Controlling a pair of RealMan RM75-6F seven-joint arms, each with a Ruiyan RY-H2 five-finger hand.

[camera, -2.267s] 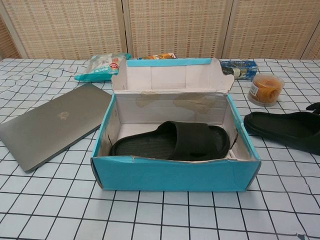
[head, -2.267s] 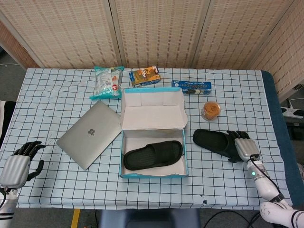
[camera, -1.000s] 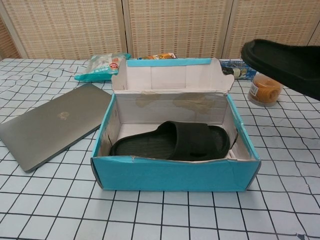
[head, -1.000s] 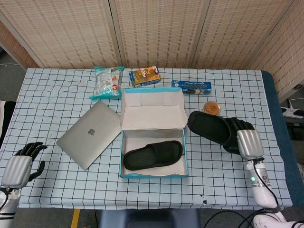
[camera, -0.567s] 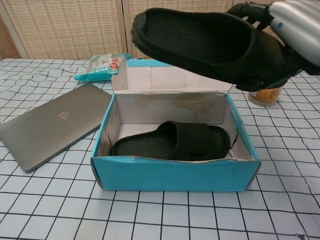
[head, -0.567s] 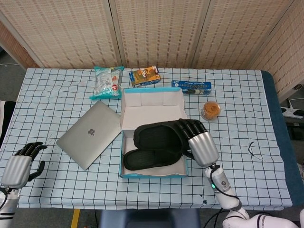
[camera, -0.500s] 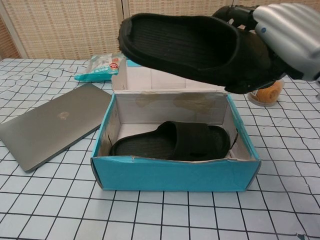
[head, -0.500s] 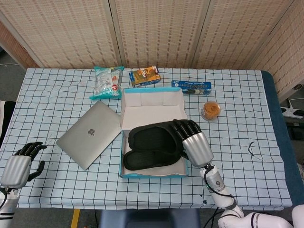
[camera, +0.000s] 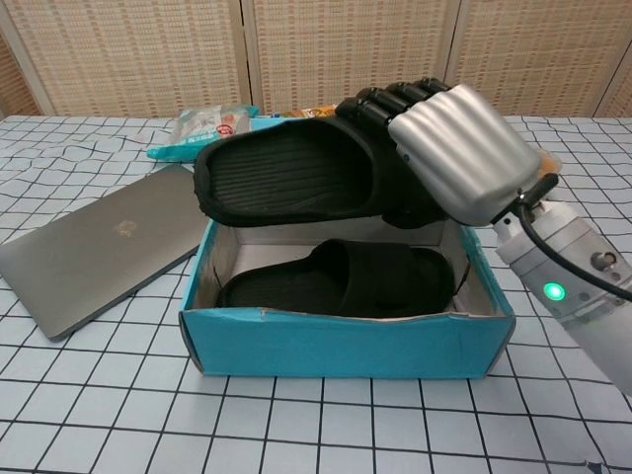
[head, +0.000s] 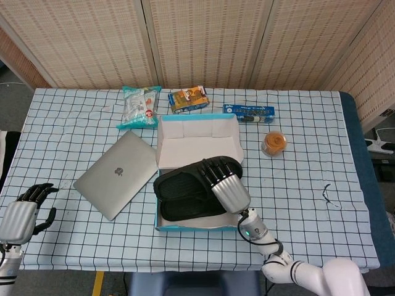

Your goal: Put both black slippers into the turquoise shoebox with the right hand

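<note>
Chest view has the right hand (camera: 449, 148) clamped on the second slipper (camera: 286, 176), holding it flat over the shoebox (camera: 346, 341), toe poking past the left wall. A second ago that slipper was way off to the right above the table; half a second ago it hung higher and tilted. Now it's lower and nearly level, so the carry is basically done and only the drop is left.

First slipper (camera: 341, 281) lies on the box floor, toward the front, same as before. Head view shows the held one overlapping it, so I'd guess it lands on top or just behind.

Left hand (head: 18, 216) sits at the table's left edge, fingers loosely curled, holding nothing. Laptop (head: 117, 172) is close to the box's left side, worth watching with that overhanging toe.
</note>
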